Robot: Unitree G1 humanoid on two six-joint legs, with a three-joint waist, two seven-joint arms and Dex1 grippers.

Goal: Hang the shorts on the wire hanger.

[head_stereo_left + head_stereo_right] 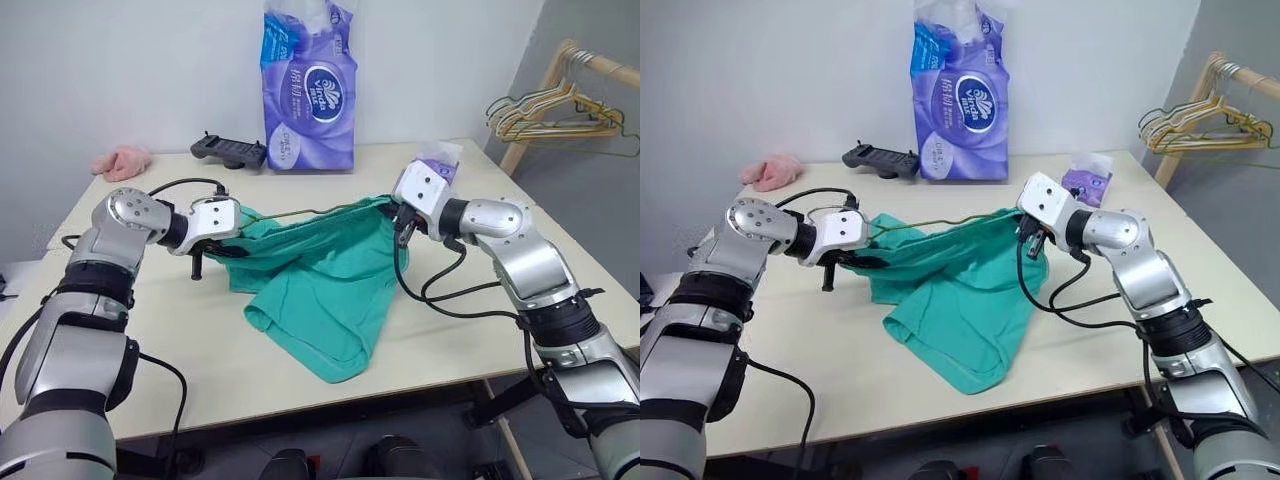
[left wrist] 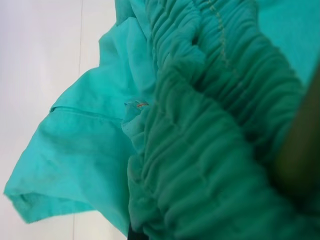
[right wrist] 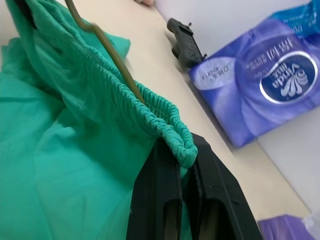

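While both arms reach in over the pale table (image 1: 440, 330), the shorts (image 1: 320, 290) are strung between them, one loose teal leg drooping toward the near edge and resting on the tabletop. Right gripper (image 3: 184, 165) first: its two black fingers (image 3: 155, 200) are pinched tight on the gathered elastic waistband at the shorts' right end, the fabric bunched between the pads. Over to the left gripper (image 1: 222, 243), and it's closed down at the opposite end of that waistband; through the left wrist view the ruched green cloth crowds right up against the camera, so the fingers themselves can't be made out there. Now the wire hanger (image 3: 107, 47), thin and olive-grey, runs along the top of the waistband between the two grippers, touching the elastic, with a bend showing near its far end in the right wrist view. Further back on the table, a small purple packet (image 1: 1085, 183) sits just behind the right gripper, then a black controller-like device (image 1: 228, 150), a big purple tissue pack (image 1: 308, 90) against the wall, and a fluffy pink cloth (image 1: 122, 160) off to the far left. Beyond the table, right side, several hangers (image 1: 548, 112) dangle from a wooden rail.
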